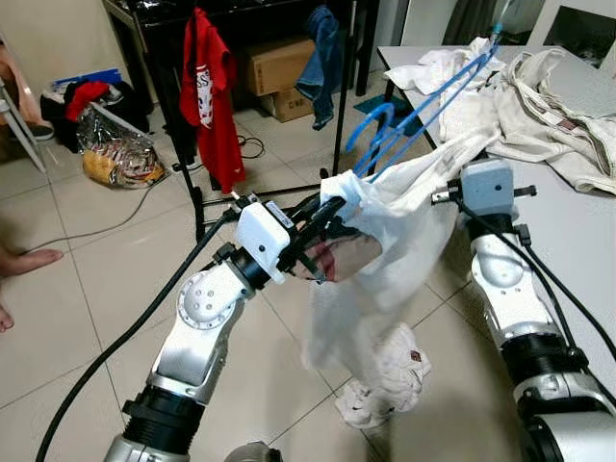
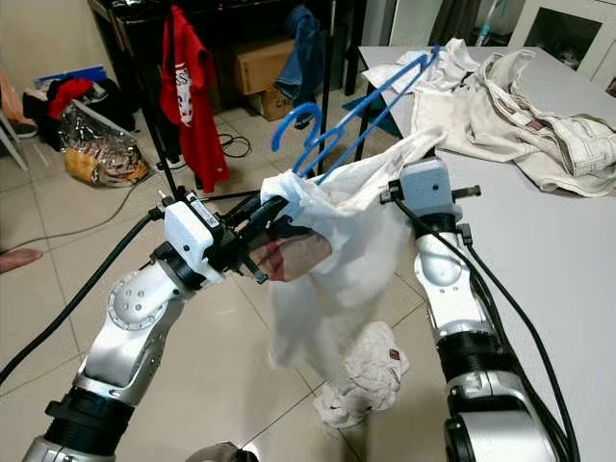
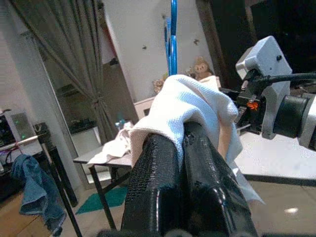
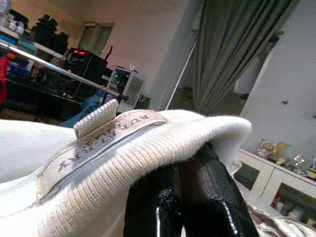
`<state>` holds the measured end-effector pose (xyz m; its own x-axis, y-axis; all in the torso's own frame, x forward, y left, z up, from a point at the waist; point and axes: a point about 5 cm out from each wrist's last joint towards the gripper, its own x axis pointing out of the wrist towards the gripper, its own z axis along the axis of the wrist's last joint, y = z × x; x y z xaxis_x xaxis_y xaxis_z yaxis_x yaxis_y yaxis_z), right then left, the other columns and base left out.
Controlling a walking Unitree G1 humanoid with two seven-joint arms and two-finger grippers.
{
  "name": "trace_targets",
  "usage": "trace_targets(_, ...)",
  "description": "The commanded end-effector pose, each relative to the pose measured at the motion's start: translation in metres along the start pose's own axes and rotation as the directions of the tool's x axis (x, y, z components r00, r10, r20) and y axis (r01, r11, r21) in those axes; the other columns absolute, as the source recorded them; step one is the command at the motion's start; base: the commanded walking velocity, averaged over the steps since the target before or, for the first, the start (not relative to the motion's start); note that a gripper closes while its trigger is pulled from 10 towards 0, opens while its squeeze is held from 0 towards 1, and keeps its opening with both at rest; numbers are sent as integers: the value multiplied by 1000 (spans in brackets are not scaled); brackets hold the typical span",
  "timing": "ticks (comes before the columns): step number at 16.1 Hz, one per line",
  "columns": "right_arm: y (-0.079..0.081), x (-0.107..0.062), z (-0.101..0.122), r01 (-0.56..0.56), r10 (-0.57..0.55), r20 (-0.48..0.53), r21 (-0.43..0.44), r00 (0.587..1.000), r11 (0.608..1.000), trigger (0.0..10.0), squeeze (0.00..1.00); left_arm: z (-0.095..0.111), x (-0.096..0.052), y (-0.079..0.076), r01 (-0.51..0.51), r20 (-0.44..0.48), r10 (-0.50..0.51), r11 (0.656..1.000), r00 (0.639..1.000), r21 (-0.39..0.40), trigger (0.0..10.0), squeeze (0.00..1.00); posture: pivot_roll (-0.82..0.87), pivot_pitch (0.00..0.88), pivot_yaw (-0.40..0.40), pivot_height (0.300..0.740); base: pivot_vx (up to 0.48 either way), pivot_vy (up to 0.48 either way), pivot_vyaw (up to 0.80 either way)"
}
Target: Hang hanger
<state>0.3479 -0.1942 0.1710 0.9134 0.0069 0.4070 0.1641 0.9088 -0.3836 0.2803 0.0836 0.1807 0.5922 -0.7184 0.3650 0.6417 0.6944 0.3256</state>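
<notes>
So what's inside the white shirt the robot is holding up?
A blue hanger sticks out of the shirt; its lower part is hidden by cloth. Both pincers, left and right, pinch the fabric.

I'm in a lived-in home, prob. a laundry corner: tiled floor [image 1: 87, 279], clothes rack [image 1: 342, 96] w/ red shirt [image 1: 207, 96] & jeans [image 1: 322, 58], cardboard boxes [image 1: 279, 67], table [image 1: 577, 221] piled w/ laundry [image 1: 539, 115], curtains [image 3: 64, 74].

The white shirt [image 1: 385, 260] hides the blue hangers' [image 1: 409, 120] lower ends.
</notes>
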Motion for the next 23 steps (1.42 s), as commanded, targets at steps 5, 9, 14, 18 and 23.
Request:
trace_targets(5,-5,9,7,35,-35,24,2,999,999,10000,0,-4,-3,-11,67,-20,-68,997,998,-39,10000,0,25,0,22,723,0,0,0)
trace_targets(9,1,16,24,30,-36,102,56,994,998,10000,0,-12,-4,-23,127,-44,-132,987,990,-103,10000,0,20,0,28,723,0,0,0)
trace_targets(14,-6,18,20,53,-56,83,31,995,998,10000,0,-8,-3,-16,79,-22,-80,996,997,-41,10000,0,25,0,23,723,0,0,0)
trace_targets(18,-3,19,16,38,-39,61,14,997,999,10000,0,-4,0,-16,80,-6,-80,997,997,-4,10000,0,26,0,22,723,0,0,0)
trace_targets(23,-7,19,16,61,-61,64,13,996,998,10000,0,-9,-3,-17,82,-24,-82,996,996,-34,10000,0,25,0,24,723,0,0,0)
